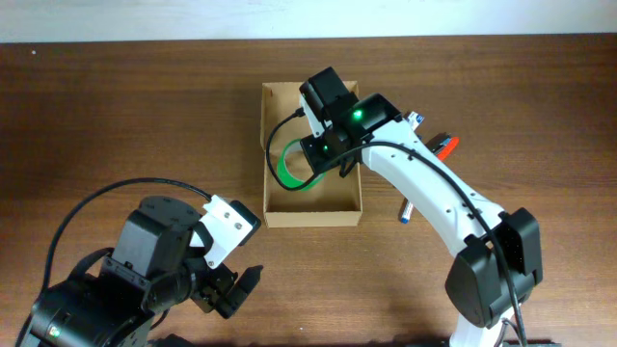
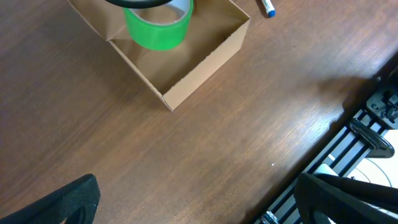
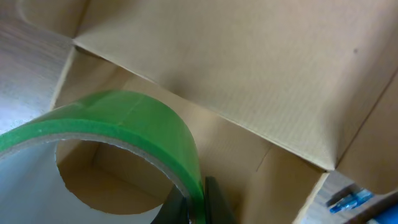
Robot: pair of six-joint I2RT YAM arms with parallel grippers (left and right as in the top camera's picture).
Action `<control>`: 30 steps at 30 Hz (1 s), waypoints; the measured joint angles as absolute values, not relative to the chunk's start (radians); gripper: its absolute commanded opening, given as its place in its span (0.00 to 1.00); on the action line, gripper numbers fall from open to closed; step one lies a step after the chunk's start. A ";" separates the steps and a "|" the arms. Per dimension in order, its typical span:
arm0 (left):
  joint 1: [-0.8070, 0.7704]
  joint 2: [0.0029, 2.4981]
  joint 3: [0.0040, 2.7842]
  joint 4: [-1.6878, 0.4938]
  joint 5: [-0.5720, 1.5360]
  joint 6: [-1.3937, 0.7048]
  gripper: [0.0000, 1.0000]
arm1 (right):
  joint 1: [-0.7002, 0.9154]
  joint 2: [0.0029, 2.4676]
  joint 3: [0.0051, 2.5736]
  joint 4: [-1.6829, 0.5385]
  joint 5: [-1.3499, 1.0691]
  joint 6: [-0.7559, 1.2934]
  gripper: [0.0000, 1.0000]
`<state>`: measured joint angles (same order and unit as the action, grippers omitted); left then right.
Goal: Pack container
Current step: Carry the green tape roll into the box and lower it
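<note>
Green tape roll point(image 3: 134, 121) in gripper point(image 3: 194, 202) at container point(image 3: 249, 81)

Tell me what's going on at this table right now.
The right gripper is shut on a green tape roll and holds it at the open cardboard container, as part of packing it. Whether the roll touches the container's floor cannot be told. The left gripper is open and empty, off to the near side of the table, away from the container. A pen lies on the table beside the container.

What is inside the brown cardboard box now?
Nothing that can be seen, apart perhaps from a round green tape roll, pinched by the right hand; whether it is down in the box or above it cannot be told. The tan cardboard box floor seen beside it is bare; the right arm covers the far part.
</note>
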<state>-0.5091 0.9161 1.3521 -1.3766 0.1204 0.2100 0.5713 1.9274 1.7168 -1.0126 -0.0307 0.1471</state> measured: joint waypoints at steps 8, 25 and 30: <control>-0.509 0.916 1.352 -1.377 0.121 0.210 1.00 | 0.571 1.930 1.673 -1.003 -0.024 0.208 0.04; -0.509 0.916 1.352 -1.377 0.121 0.210 1.00 | 0.659 1.933 1.580 -0.918 0.023 0.333 0.04; -0.509 0.916 1.352 -1.377 0.121 0.210 1.00 | 0.678 1.934 1.566 -0.923 0.052 0.418 0.04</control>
<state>-0.5091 0.9161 1.3521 -1.3766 0.1207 0.2100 0.6781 1.9335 1.5661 -0.9234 0.0525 0.4183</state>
